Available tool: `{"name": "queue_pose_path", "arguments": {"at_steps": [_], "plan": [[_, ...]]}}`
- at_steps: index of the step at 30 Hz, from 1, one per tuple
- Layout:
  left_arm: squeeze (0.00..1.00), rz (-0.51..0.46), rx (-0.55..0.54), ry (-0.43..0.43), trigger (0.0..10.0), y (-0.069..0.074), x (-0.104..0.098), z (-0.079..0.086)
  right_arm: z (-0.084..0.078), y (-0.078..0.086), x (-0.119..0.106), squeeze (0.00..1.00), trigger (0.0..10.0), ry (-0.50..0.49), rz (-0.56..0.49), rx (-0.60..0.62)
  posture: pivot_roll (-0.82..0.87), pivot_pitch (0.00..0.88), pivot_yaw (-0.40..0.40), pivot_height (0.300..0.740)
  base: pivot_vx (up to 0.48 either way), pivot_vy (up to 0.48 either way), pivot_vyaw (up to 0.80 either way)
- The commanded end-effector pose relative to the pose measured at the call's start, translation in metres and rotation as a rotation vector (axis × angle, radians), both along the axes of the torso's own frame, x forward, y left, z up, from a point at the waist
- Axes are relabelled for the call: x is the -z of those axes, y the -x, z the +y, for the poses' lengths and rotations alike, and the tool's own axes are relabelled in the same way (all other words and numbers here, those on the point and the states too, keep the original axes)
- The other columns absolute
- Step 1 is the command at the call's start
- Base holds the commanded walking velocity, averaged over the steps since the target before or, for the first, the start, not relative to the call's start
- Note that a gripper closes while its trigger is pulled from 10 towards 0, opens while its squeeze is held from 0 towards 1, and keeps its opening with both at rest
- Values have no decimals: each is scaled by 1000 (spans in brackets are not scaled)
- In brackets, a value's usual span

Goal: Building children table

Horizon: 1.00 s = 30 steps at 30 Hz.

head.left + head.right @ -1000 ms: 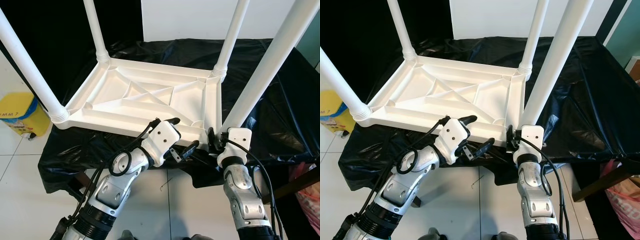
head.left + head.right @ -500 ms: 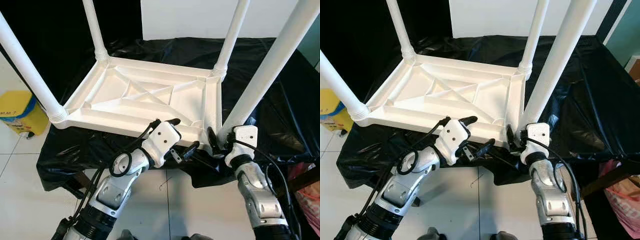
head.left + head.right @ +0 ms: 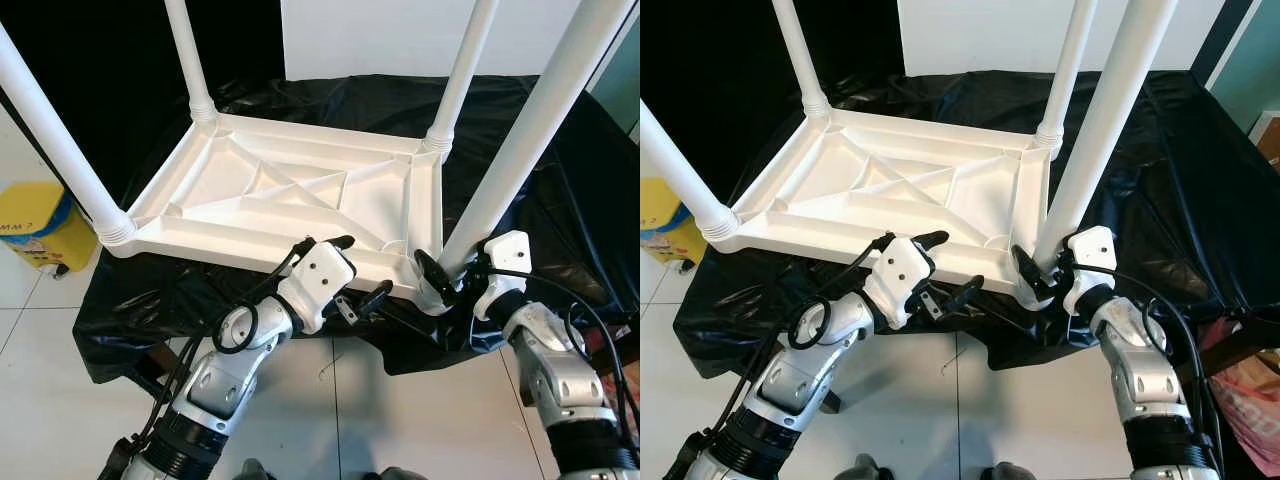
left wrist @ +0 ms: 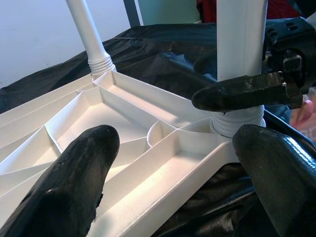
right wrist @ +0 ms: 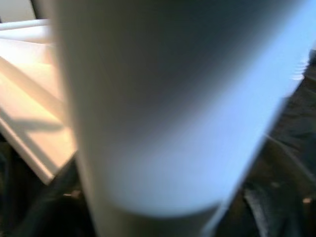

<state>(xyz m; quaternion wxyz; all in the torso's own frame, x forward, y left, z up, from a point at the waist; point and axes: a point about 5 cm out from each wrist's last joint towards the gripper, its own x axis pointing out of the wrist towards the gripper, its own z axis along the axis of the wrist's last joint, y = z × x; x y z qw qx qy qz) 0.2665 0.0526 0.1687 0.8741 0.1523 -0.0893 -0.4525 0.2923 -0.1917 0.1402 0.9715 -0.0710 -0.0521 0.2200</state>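
1. The white children's table (image 3: pixel 300 200) lies upside down on the desk's black cover (image 3: pixel 560 150), all four legs standing up. The near right leg (image 3: pixel 520 140) rises straight from the corner socket (image 3: pixel 432 290), just in front of the right tool (image 3: pixel 440 278). Its long axis runs steeply up and away from that tool.

2. The right tool sits at the foot of that leg, one black finger (image 4: pixel 237 91) lying across the leg just above the threaded collar. I judge it to be clasping the leg, though the far finger is hidden behind the white tube.

3. The left tool (image 3: pixel 352 272) stands open, its two fingers spread with nothing between them. It hovers at the table's near rim (image 3: pixel 250 250), to the inner side of the same corner. The right tool is the nearer one to the leg.

4. Whether the leg is fully seated in the socket cannot be made out. The right wrist view is a blur of white tube, and the leg tops are cut off.
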Motion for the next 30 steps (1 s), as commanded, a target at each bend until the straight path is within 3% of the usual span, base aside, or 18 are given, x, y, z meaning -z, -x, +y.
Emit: {"name": "queue_pose_path", "arguments": {"at_steps": [1,5,6,7,16,30], "plan": [[0,-18,-9,-6,10000,-1,-3,0,1,0,6,0,0,4,23,-16,52,78,-30,740,0,0,0],[0,-22,-9,-5,10000,-1,-4,0,1,0,10,0,0,-3,38,-17,51,78,-29,740,0,0,0],[0,-22,-9,-4,10000,-1,-4,0,0,1,11,0,4510,-3,40,-11,50,78,-27,740,0,0,0],[0,-22,-8,-4,10000,-1,-4,-1,0,1,11,0,10000,-4,41,-1,50,78,-27,740,0,0,0],[0,-20,-4,-4,10000,-1,-3,-1,-2,0,14,0,10000,-40,43,62,46,80,-27,740,0,0,0],[0,-10,5,10,10000,1,-1,-6,13,12,15,0,10000,-153,9,243,20,94,-27,740,0,0,0]]}}
